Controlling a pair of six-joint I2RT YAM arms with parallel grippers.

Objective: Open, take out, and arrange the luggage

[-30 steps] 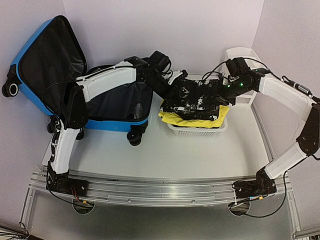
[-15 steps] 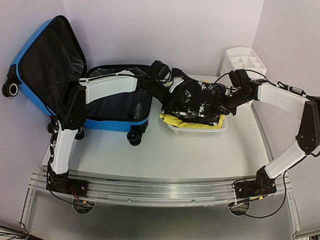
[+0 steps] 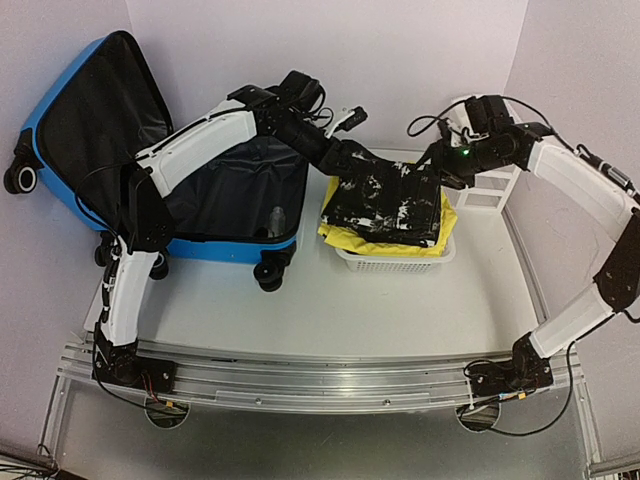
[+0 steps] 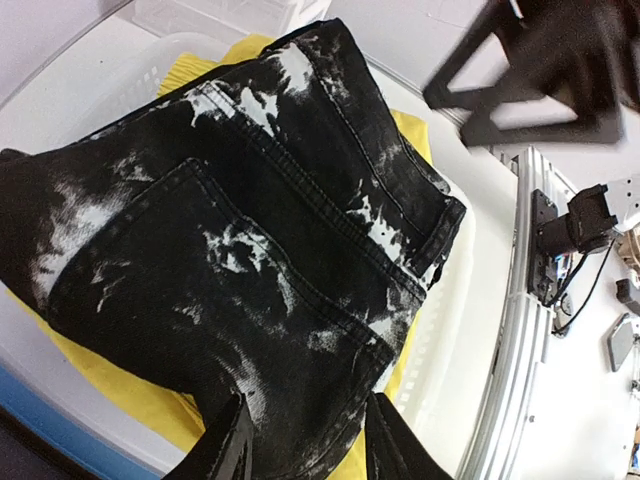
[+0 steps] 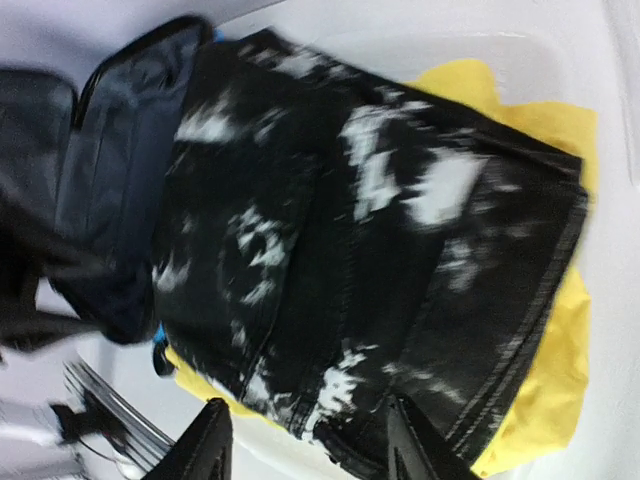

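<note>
The blue luggage [image 3: 60, 100] stands open at the back left, its lid up against the wall and its black-lined base [image 3: 235, 205] flat on the table. A folded black-and-white denim garment [image 3: 385, 200] [image 4: 270, 250] [image 5: 340, 230] lies on yellow cloth [image 3: 400, 243] in the white basket [image 3: 395, 263]. My left gripper [image 3: 335, 160] [image 4: 305, 440] hangs open just above the garment's left end. Over its right end, my right gripper [image 3: 440, 172] [image 5: 310, 440] is open as well. Neither holds anything.
A white compartment organiser [image 3: 497, 185] stands at the back right, partly behind my right arm. A small pale object [image 3: 277, 215] lies in the luggage base. Walls close in at the left, back and right. The aluminium rail [image 3: 320, 375] runs along the near edge.
Both grippers have opened and lifted off the black-and-white garment, which now lies flat on the yellow cloth in the basket. Both arms have drawn up and back.
</note>
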